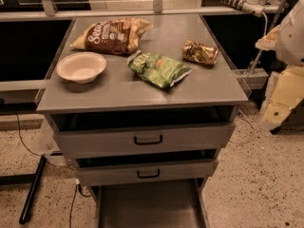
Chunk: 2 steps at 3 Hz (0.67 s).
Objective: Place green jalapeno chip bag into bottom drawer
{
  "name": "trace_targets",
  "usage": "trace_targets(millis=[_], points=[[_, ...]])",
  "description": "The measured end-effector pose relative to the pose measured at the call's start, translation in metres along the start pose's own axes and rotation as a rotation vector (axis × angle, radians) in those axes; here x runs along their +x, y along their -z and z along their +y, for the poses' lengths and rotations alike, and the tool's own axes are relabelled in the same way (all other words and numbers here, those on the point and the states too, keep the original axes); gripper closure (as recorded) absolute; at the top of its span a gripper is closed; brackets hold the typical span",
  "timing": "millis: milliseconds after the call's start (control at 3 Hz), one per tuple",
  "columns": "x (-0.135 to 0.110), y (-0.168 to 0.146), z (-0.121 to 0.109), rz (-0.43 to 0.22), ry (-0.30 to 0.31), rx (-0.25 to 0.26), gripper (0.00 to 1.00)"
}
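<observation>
- Bottom drawer (147, 205) sits closest to the lens, pulled well out, its flat grey floor bare and waiting straight below and in front of the green jalapeno chip bag (158, 69).
- And the bag itself lies flat on the grey worktop (123, 94), near the middle, resting slantwise with nothing touching it.
- Just beyond the bag to the camera's left lies the larger brown chip bag (112, 35); level with the bag on that same side, a pale bowl (81, 67); to the bag's right and a little further back, a small gold-brown bag (200, 52), close but apart.
- Well off to the right of the bag, past the worktop's edge and higher up, hangs the robot's hand (278, 103). It holds nothing of the task, and it is wide open.
- Handling call: the bag looks light, puffy and crinkly, with slick foil that gives under pressure and chips inside that could crush.
- Best bet is a gentle pinch from above across the narrow middle, or on a sealed end seam.
- Below the bag, the two upper drawers (147, 139) stand slightly ajar, so the drop should clear their fronts.
</observation>
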<state>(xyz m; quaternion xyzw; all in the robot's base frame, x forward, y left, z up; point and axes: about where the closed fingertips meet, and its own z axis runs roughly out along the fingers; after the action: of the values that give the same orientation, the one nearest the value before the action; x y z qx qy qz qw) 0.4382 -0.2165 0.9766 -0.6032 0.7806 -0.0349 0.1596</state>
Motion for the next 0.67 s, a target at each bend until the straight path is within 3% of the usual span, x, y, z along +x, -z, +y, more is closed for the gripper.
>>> trace_targets(millis=[333, 667], points=[[0.000, 0.000, 0.000, 0.000, 0.000, 0.000, 0.00], [-0.031, -0.008, 0.008, -0.027, 0.070, -0.012, 0.00]])
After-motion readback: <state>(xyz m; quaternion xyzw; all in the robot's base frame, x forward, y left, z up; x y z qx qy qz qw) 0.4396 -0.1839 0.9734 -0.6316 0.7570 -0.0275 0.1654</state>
